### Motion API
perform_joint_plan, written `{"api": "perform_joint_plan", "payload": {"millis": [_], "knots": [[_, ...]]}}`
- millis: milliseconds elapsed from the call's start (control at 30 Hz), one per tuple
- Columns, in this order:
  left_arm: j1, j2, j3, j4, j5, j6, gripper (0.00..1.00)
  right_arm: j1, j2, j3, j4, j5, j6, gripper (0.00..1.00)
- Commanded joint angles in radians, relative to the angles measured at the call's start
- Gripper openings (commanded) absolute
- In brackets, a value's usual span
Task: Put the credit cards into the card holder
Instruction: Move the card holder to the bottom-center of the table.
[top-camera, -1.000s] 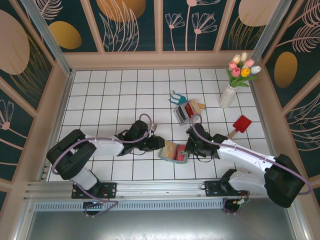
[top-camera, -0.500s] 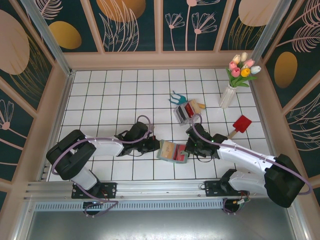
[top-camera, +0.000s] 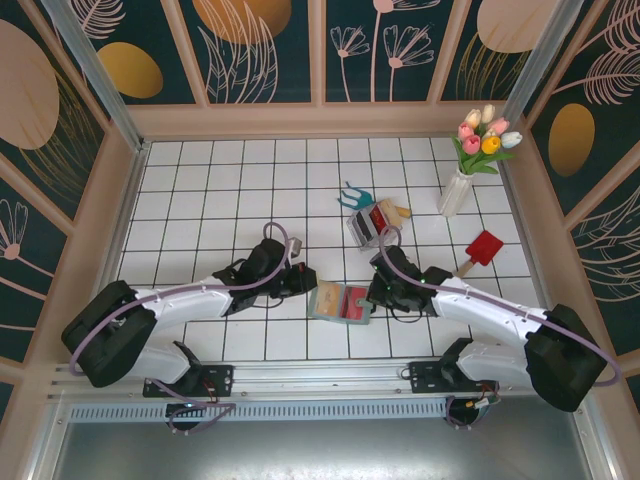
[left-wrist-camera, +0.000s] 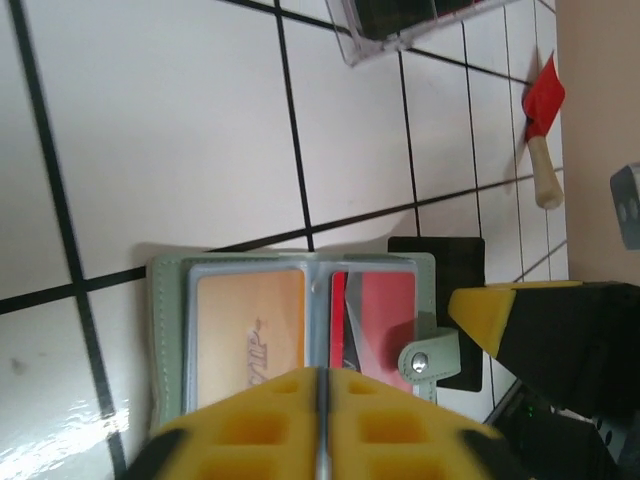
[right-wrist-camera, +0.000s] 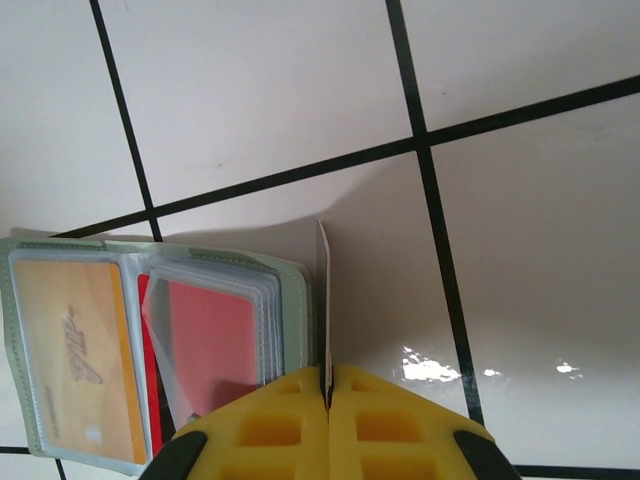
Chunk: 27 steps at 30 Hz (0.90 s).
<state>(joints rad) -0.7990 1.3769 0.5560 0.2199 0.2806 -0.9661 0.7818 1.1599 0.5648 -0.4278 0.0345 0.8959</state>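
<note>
While the right gripper (right-wrist-camera: 326, 380) pinches a thin black card (right-wrist-camera: 323, 300) on edge just beside the open sage-green soft wallet (left-wrist-camera: 166, 350), lying near the white tiled table's (top-camera: 220, 180) near edge, the left gripper (left-wrist-camera: 322, 385) sits at its other side, its grip unclear.

**Card holder** (left-wrist-camera: 166, 335): sage-green wallet lying open and flat on the white tiles (left-wrist-camera: 170, 130), clear sleeves facing up. **Orange card** (left-wrist-camera: 250, 335) fills the left sleeve, and **red card** (left-wrist-camera: 385, 305) sits in the right one. **Black card** (left-wrist-camera: 436, 262) stands on edge, just beside the wallet's snap-tab side.
</note>
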Motion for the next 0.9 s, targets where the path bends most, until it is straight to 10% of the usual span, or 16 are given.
{"api": "perform_joint_plan", "payload": {"millis": [0,233,867], "knots": [[-0.006,-0.015,0.003,-0.158,-0.103,0.036,0.27,0.003,0.028,0.012,0.004,0.035,-0.035,0.0],[-0.008,0.036,0.019,-0.229,-0.068,0.03,0.49,0.0,0.057,0.023,0.014,0.018,-0.052,0.0],[-0.052,0.164,0.056,-0.156,0.052,0.02,0.4,0.0,0.057,0.011,0.026,0.015,-0.051,0.0]]}}
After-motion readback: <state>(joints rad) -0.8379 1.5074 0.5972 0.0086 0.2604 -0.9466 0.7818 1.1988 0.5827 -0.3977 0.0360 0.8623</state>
